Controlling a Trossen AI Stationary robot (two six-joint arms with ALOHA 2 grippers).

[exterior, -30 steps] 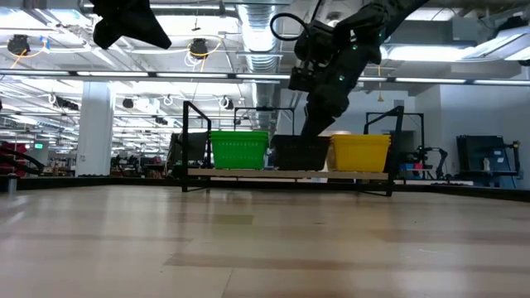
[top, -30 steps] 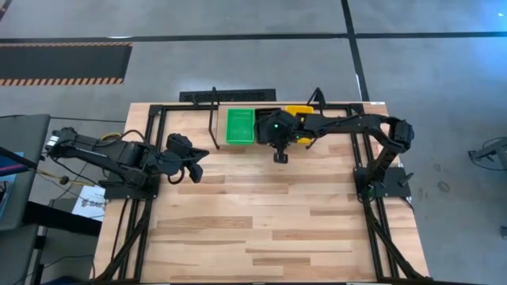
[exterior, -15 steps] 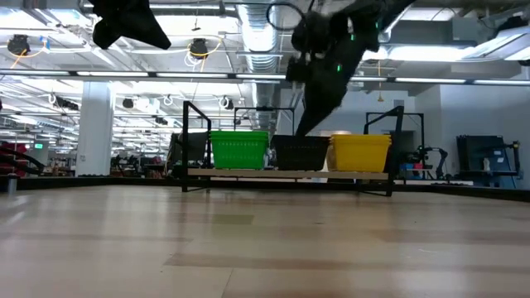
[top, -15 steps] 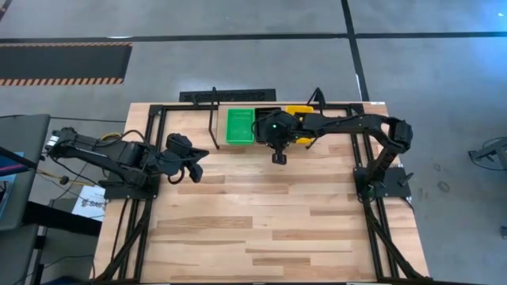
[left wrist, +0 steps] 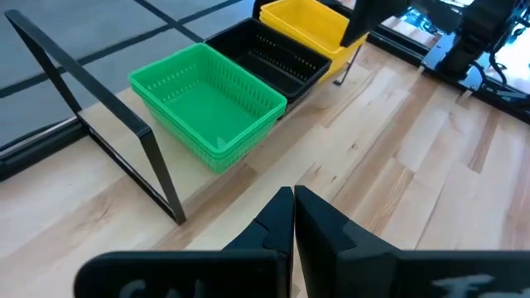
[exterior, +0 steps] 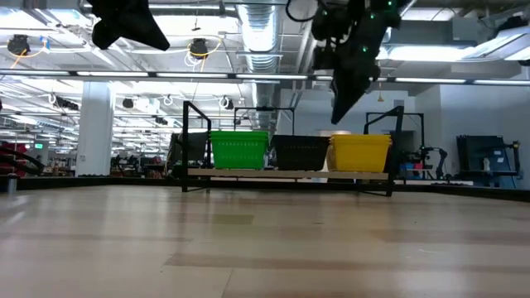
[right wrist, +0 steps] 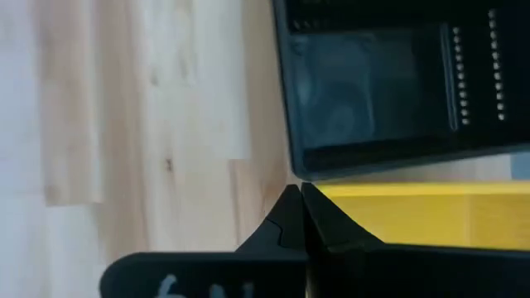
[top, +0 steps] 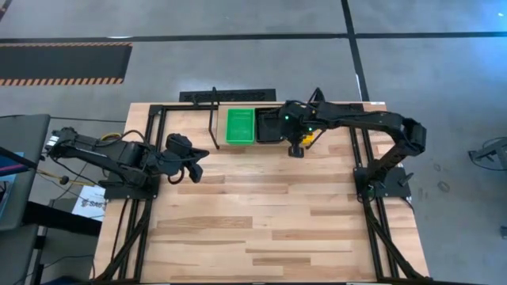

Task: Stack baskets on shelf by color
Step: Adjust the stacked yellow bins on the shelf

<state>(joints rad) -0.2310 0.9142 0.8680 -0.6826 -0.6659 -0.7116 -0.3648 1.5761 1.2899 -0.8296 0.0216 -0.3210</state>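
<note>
Shelf (exterior: pixel 290 174) at table's far edge carries three basket stacks side by side: green (top: pixel 240 126), black (left wrist: pixel 273 62), yellow (exterior: pixel 360 152). Right gripper (top: pixel 295 149) hangs high over the black–yellow seam, fingers pressed together, holding nothing; stacks lie directly beneath it, long axes running front to back. Left gripper (top: pixel 192 168) waits well apart at left, fingers likewise closed and empty. Light wood table (top: pixel 261 229); open hall behind. Task looks about done.

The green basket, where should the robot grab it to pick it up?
Probably by the top rim of a wall of the green basket, coming straight down from above. It sits open side up on the shelf, and the black basket is tight against one side, so the other walls are freer.
</note>
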